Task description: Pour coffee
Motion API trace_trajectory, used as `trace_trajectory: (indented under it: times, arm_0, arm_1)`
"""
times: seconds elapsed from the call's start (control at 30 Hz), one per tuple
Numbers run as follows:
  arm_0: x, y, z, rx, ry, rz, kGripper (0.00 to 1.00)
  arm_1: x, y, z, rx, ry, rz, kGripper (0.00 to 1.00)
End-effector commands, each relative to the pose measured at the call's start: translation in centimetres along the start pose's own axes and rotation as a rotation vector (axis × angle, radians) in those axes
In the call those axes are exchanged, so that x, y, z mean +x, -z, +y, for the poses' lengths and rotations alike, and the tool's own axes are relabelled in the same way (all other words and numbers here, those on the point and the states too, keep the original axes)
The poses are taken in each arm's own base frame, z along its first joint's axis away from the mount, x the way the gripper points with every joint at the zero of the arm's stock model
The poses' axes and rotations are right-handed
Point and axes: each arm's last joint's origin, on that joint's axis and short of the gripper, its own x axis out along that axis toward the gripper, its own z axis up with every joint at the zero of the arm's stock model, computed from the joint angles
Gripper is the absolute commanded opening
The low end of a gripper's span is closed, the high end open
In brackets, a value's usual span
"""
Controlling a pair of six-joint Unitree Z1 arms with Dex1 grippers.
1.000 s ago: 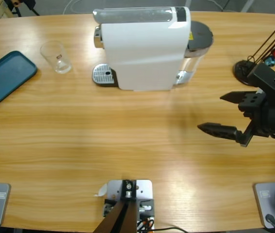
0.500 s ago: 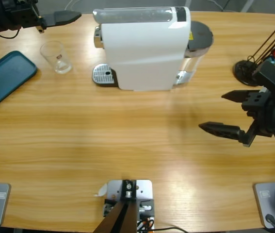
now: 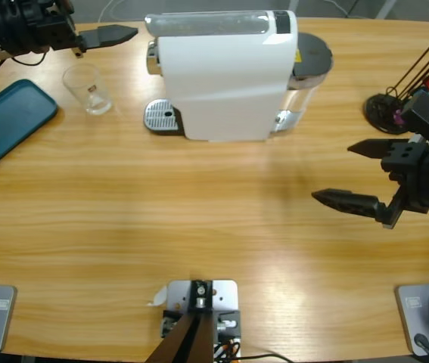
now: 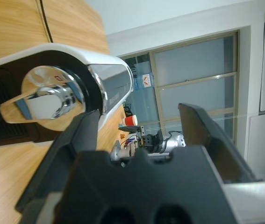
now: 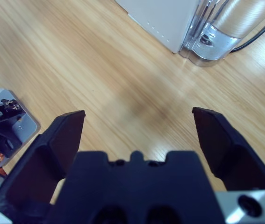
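Observation:
The white coffee machine [image 3: 229, 76] lies at the table's back middle, its drip tray [image 3: 161, 116] at the left end. An empty clear glass [image 3: 88, 89] stands left of it. My left gripper [image 3: 112, 34] comes in from the upper left corner, above and behind the glass, pointing at the machine's top left end. In the left wrist view the left gripper [image 4: 137, 126] is open, with the machine's chrome head [image 4: 53, 98] just beyond its jaws. My right gripper [image 3: 343, 175] hovers open at the right, over bare wood; in the right wrist view the right gripper [image 5: 137, 121] holds nothing.
A teal tray [image 3: 6, 121] lies at the left edge. A black stand [image 3: 384, 106] with thin rods sits at the back right, close behind the right arm. The machine's clear water tank [image 5: 225, 28] faces the right gripper.
The left arm has come into the high view from the upper left corner and moved right toward the machine's top. The right gripper has barely moved.

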Motion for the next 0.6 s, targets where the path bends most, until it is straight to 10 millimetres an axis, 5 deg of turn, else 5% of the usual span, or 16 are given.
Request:
trace_trajectory:
  times: [0.03, 0.17, 0.27, 0.33, 0.37, 0.6]
  arm_0:
    - [1.7, 0.3, 2.33, -0.057, -0.013, 0.008, 0.729]
    - [1.8, 0.28, 2.38, -0.056, -0.01, 0.006, 0.668]
    - [1.91, 0.26, 2.4, -0.051, -0.006, 0.005, 0.385]
    - [1.89, 0.27, 2.43, -0.054, -0.008, 0.001, 0.048]
    - [1.88, 0.29, 2.48, -0.063, -0.01, -0.002, 0.0]
    - [1.81, 0.43, 2.39, -0.061, -0.006, -0.015, 0.0]
  arm_1:
    - [0.14, 0.96, 0.11, -0.013, -0.018, 0.028, 1.0]
    - [0.17, 0.96, 0.11, -0.013, -0.017, 0.03, 1.0]
    - [0.21, 0.94, 0.11, -0.013, -0.017, 0.03, 1.0]
    - [0.21, 0.94, 0.11, -0.013, -0.017, 0.03, 1.0]
    - [0.21, 0.94, 0.11, -0.013, -0.017, 0.03, 1.0]
    - [0.17, 0.94, 0.1, -0.013, -0.014, 0.028, 1.0]
